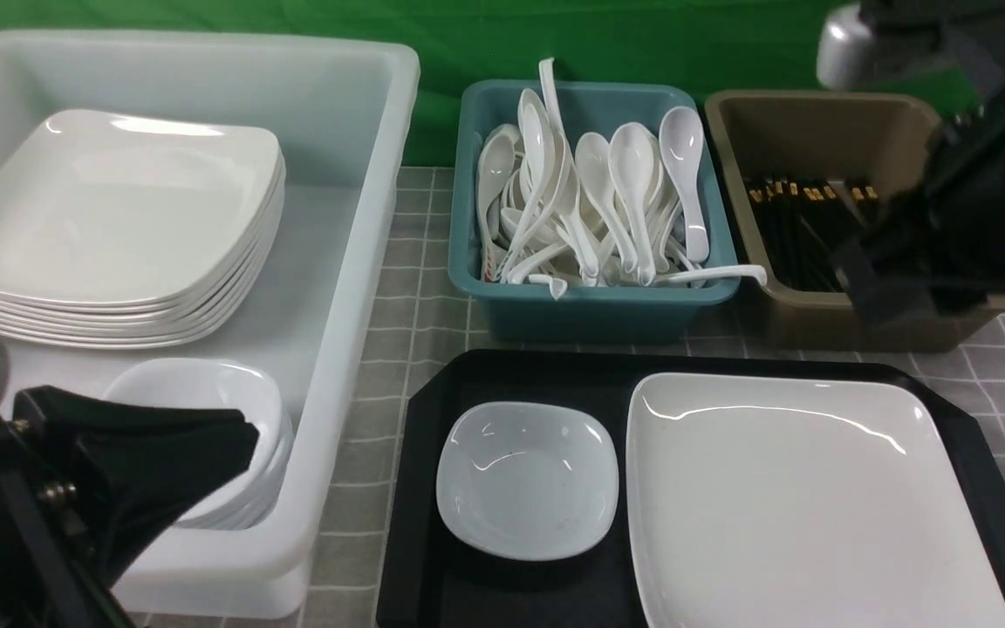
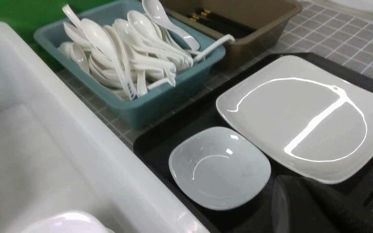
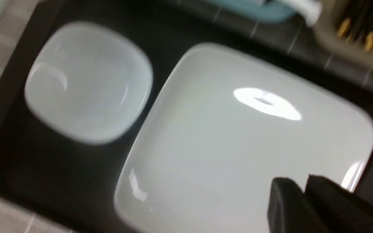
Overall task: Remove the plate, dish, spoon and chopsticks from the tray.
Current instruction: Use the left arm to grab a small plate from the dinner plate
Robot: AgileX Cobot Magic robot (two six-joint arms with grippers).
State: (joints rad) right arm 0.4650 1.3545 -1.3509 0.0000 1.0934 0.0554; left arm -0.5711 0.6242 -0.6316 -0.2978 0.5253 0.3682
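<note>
The black tray [image 1: 511, 371] lies at the front centre. On it, the small pale dish [image 1: 527, 478] sits left of the large white plate [image 1: 808, 497], a little apart. No spoon or chopsticks lie on the tray. My left gripper [image 1: 241, 433] is shut and empty, hovering over the white tub left of the tray. In the left wrist view the dish [image 2: 219, 166] and plate [image 2: 303, 119] lie beyond the tub's edge. My right gripper [image 1: 869, 270] is raised by the brown tub. In the right wrist view it [image 3: 303, 186] is nearly shut above the plate [image 3: 238, 145].
A white tub [image 1: 363, 288] at left holds a stack of big plates [image 1: 119, 218] and a stack of small dishes [image 1: 206, 397]. A teal tub [image 1: 590, 305] behind the tray holds many white spoons [image 1: 633, 174]. A brown tub [image 1: 816, 122] holds black chopsticks [image 1: 790, 227].
</note>
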